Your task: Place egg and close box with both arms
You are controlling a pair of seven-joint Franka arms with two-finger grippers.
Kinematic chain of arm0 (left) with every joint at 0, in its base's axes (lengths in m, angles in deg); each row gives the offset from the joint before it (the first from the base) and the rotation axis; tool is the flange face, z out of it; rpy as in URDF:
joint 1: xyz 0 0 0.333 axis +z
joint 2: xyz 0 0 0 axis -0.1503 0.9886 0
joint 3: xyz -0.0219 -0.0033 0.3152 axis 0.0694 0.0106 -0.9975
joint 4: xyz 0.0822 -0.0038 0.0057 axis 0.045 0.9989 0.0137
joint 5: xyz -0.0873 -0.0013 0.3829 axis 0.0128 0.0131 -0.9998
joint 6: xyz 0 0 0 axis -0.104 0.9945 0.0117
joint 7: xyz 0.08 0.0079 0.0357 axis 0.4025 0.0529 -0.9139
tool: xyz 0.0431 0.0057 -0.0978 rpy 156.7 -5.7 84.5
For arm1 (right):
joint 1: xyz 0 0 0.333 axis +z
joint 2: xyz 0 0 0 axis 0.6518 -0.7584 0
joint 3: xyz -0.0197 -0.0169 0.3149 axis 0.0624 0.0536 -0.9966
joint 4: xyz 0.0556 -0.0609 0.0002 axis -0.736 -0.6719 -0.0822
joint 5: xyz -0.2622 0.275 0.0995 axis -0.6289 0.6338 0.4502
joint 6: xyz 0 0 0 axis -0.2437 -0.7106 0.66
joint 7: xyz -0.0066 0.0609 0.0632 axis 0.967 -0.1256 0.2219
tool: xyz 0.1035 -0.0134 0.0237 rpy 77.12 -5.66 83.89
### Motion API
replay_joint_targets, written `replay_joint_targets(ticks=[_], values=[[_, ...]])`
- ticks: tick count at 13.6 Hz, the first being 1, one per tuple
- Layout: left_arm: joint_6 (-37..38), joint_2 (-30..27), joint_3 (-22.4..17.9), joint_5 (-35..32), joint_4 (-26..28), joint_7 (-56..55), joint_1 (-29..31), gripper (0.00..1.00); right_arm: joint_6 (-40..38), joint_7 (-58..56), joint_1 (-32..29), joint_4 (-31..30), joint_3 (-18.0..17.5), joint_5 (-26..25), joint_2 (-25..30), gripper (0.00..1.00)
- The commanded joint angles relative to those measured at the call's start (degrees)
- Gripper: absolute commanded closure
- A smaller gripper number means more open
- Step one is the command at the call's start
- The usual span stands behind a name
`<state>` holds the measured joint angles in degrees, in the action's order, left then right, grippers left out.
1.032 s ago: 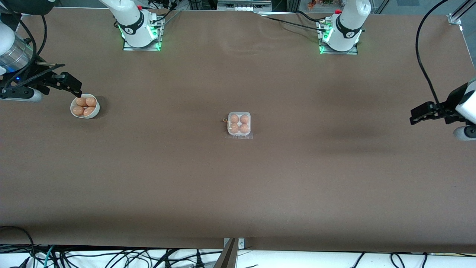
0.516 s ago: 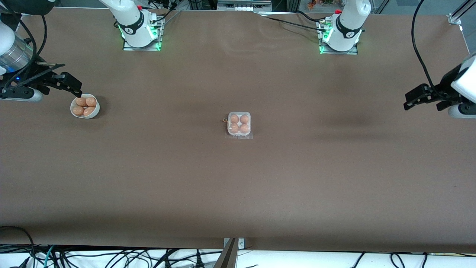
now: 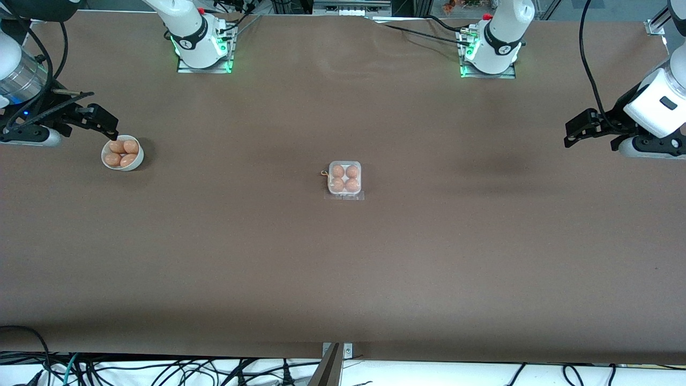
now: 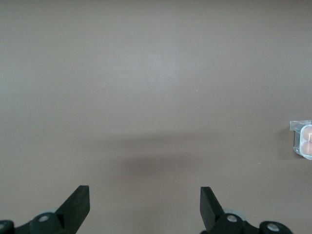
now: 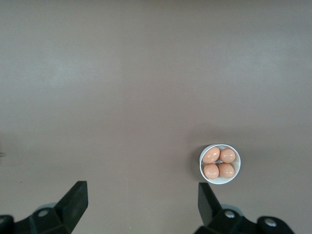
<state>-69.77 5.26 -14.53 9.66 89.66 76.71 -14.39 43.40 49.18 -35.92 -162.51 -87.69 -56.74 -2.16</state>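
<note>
The clear box point(image 3: 344, 180) sits mid-table with its lid down over several orange-brown eggs; its edge shows in the left wrist view point(image 4: 304, 140). A round white bowl point(image 3: 122, 154) with several eggs stands toward the right arm's end, also in the right wrist view point(image 5: 220, 164). My right gripper point(image 3: 107, 127) is open and empty, up beside the bowl point(image 5: 141, 197). My left gripper point(image 3: 578, 130) is open and empty, over bare table at the left arm's end point(image 4: 145, 200).
The brown table point(image 3: 343, 268) spreads wide around the box. The arm bases point(image 3: 201, 43) stand at the table edge farthest from the front camera. Cables point(image 3: 161, 370) hang below the near edge.
My left gripper has moved a little toward the middle of the table and toward the bases. The right arm, the box and the bowl have not moved.
</note>
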Motion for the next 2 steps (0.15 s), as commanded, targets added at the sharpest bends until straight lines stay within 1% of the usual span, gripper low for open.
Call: replay_joint_targets(ticks=[1, 2], values=[[0.79, -1.58, 0.38, 0.12, 1.3, 0.88, 0.65, 0.0, -0.53, -0.03, 0.08, 0.63, 0.01, 0.81, 0.08, 0.0], [1.4, -1.59, 0.38, 0.12, 1.21, 0.88, 0.65, 0.0, -0.53, -0.03, 0.08, 0.63, 0.01, 0.81, 0.08, 0.0]])
